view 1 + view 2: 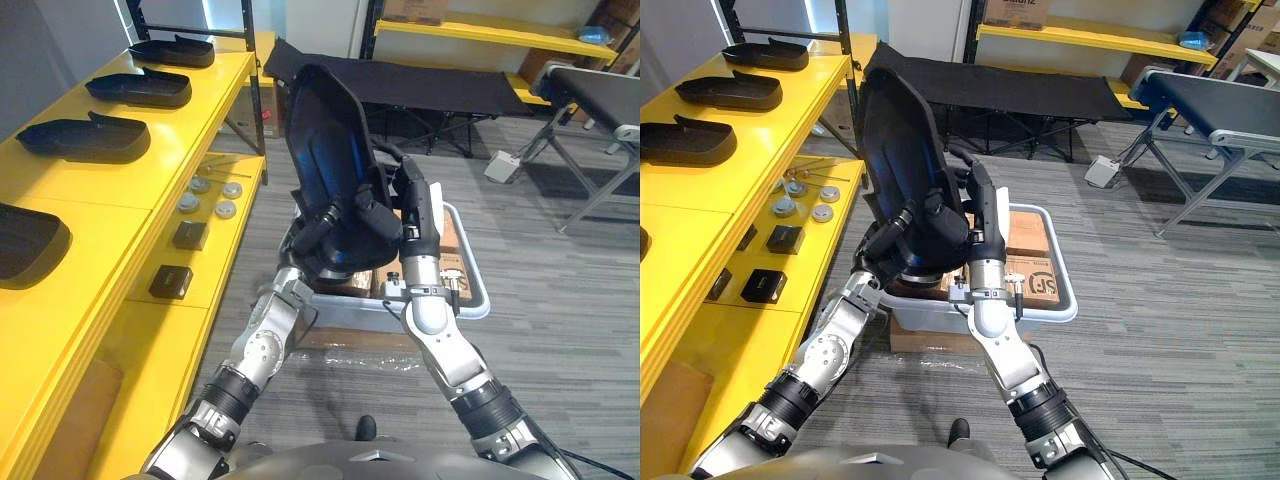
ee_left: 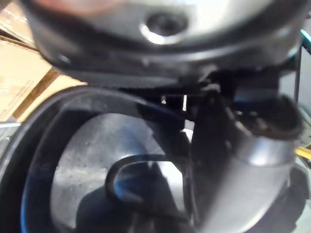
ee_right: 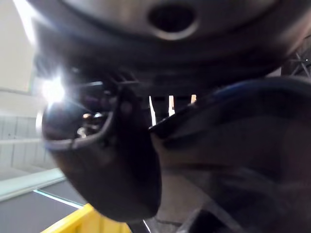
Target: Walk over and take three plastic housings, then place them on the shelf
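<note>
Plastic housing (image 1: pixel 325 130) stands near upright between my hands, right over the white bin (image 1: pixel 1068 292). My left hand (image 1: pixel 345 228) has its fingers curled round the lower edge. My right hand (image 1: pixel 412 205) grips the side, fingers curled. Down in the bin, cardboard boxes (image 1: pixel 1028 262) sit side by side. Off to my left, the yellow shelf (image 1: pixel 170 140) carries four more housings (image 1: pixel 85 138) in a row on top, with small black boxes (image 1: pixel 170 282) and round silver parts (image 1: pixel 210 195) on the level below.
</note>
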